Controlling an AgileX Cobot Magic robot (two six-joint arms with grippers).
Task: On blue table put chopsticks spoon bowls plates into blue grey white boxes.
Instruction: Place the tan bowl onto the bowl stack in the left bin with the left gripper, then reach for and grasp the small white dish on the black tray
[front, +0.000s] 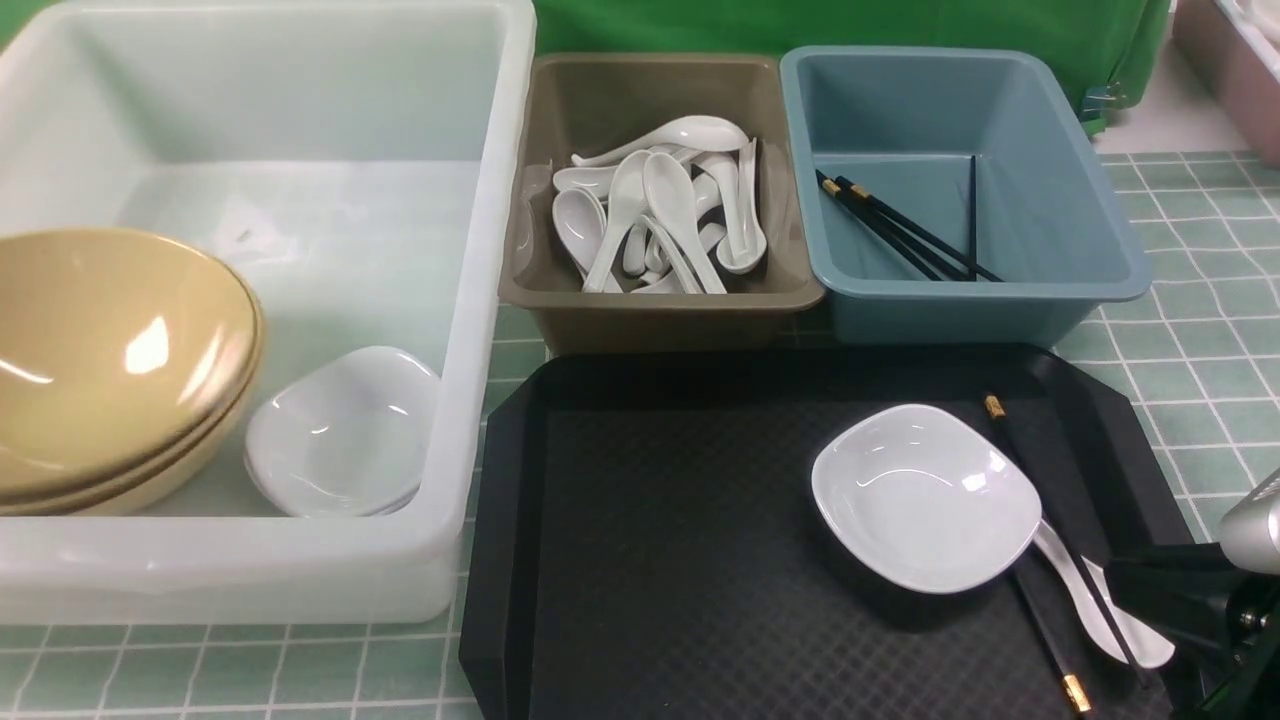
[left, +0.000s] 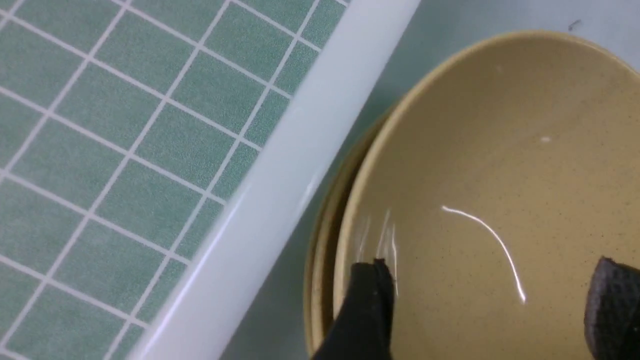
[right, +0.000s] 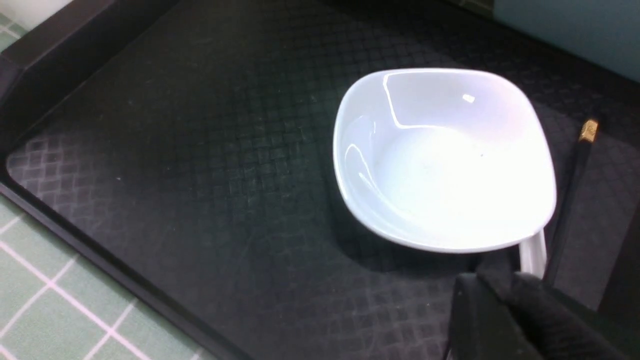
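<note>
Left hand (left: 490, 305) gapes wide above the top bowl (left: 475, 150) of a stack in the white tub (left: 280, 200), beside stacked plates (front: 340, 430). Right hand (right: 505, 310) has its fingers close together by the spoon (right: 532, 252) handle; I cannot tell if they grip. The spoon lies partly under a plate (right: 445, 160), with chopsticks (right: 570, 200), on the tray (right: 200, 150) on the tabletop (left: 100, 150).
</note>
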